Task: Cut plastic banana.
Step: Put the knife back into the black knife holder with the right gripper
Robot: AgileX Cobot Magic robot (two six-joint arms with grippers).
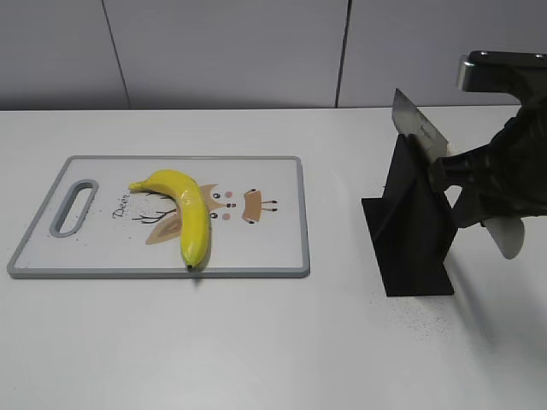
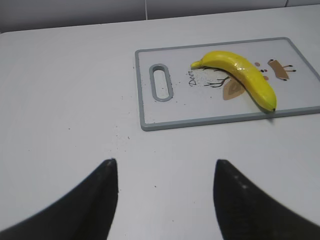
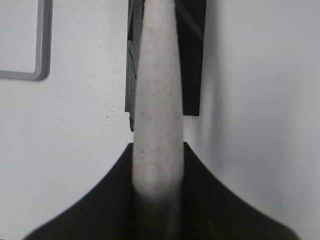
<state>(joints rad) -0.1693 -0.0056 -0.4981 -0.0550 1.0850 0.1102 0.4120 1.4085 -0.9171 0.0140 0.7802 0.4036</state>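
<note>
The plastic banana (image 1: 190, 213) is bright yellow and curved, and lies on the white, grey-rimmed cutting board (image 1: 275, 249) over its deer print. The left wrist view shows the banana (image 2: 245, 77) on the board (image 2: 200, 107) ahead, well apart from my left gripper (image 2: 165, 162), which is open and empty over bare table. My right gripper (image 1: 466, 175) is shut on the pale handle (image 3: 157, 100) of a knife. The knife's blade (image 1: 416, 124) sticks up out of a black stand (image 1: 410, 239). The handle's end (image 1: 510, 235) points down to the right.
The black knife stand (image 3: 192, 50) stands to the right of the cutting board, with a strip of white table between them. The board's corner (image 3: 40, 72) shows at the upper left of the right wrist view. A grey wall runs behind the table.
</note>
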